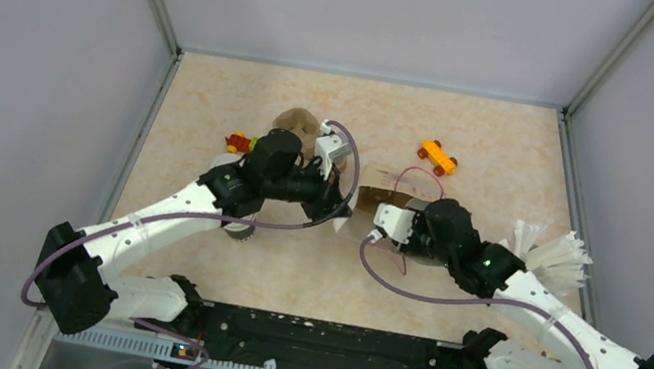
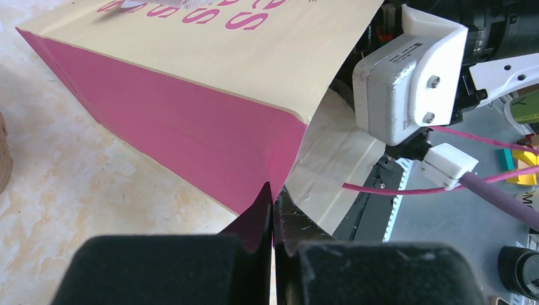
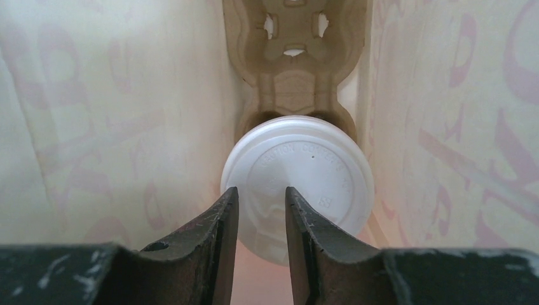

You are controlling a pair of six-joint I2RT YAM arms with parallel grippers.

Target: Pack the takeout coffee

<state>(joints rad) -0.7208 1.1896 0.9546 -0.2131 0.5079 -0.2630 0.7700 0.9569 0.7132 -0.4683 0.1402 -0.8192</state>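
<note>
The takeout coffee (image 3: 305, 171), a white cup with a round white lid, sits in a brown cardboard carrier (image 3: 295, 57) deep inside a cream and pink paper bag (image 2: 210, 82). My right gripper (image 3: 262, 194) reaches into the bag (image 3: 95, 127). Its fingers stand a little apart just in front of the lid, with nothing pinched between them. My left gripper (image 2: 273, 194) is shut on the pink edge of the bag's mouth. From above, the bag (image 1: 371, 197) lies between the two wrists and hides the right fingers.
An orange toy car (image 1: 437, 156) lies at the back right of the table. A white cup full of white sticks (image 1: 550, 252) stands by the right arm. A small red toy (image 1: 237, 141) and a round brown object (image 1: 298, 124) sit behind the left arm.
</note>
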